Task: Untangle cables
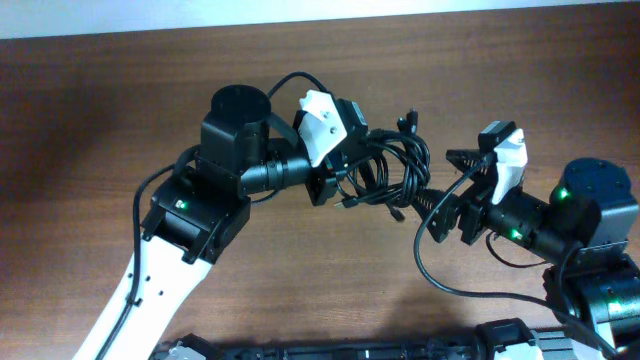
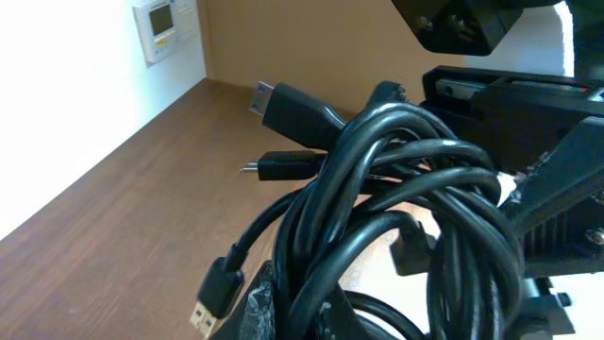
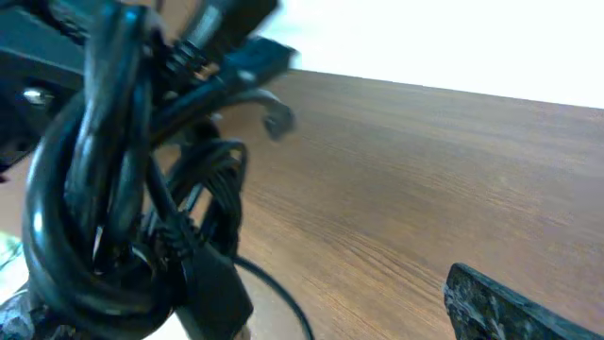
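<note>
The cables (image 1: pixel 388 168) are a tangled coil of thin black cords held high above the table, plug ends sticking out. My left gripper (image 1: pixel 335 183) is shut on the coil's left side. In the left wrist view the cables (image 2: pixel 396 189) fill the frame, with a gold USB plug (image 2: pixel 213 304) hanging low and the left gripper (image 2: pixel 311 316) pinching several strands. My right gripper (image 1: pixel 446 192) stands open at the coil's right end. In the right wrist view the cables (image 3: pixel 104 208) hang at the left; one finger (image 3: pixel 510 307) shows, the other is hidden behind them.
Brown wooden table (image 1: pixel 120 110) lies all round. The left arm's black joint (image 1: pixel 238 118) and white body (image 1: pixel 170 270) reach in from the lower left. The right arm's base (image 1: pixel 590 230) sits at the right edge. A wall panel (image 2: pixel 162 26) shows far off.
</note>
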